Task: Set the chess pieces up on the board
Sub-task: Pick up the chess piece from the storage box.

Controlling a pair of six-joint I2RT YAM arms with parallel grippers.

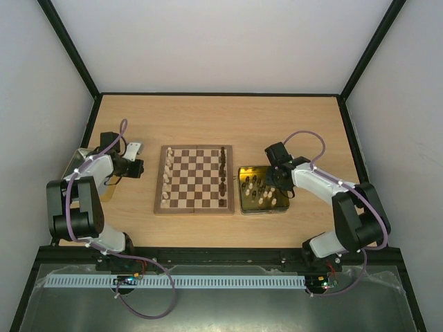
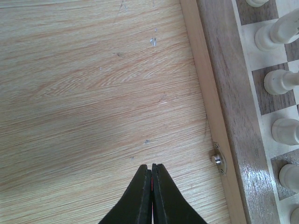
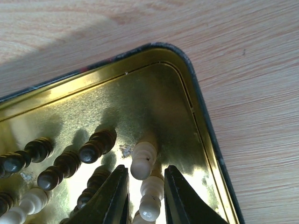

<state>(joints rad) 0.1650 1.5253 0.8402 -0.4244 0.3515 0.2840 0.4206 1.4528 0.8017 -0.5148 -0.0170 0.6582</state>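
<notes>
Small turned cream chess pieces [image 1: 167, 176] lined the chequered board's [image 1: 196, 181] left edge, dark ones [image 1: 223, 176] its right; more lay in the gold tray [image 3: 140, 58]. The left gripper [image 2: 151, 167] was pinched closed, empty, beside the board. The right gripper [image 3: 145, 170] narrowly straddled a cream piece [image 3: 150, 203]; whether it gripped was unclear.

On the board [image 1: 196, 177], cream pieces [image 1: 167, 176] line the left, dark pieces [image 1: 223, 176] the right.

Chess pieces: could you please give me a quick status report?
Left gripper shut, empty, beside the board. Right gripper astride a cream piece in the gold tray, grip unconfirmed. Neighbouring pieces crowd it.
</notes>
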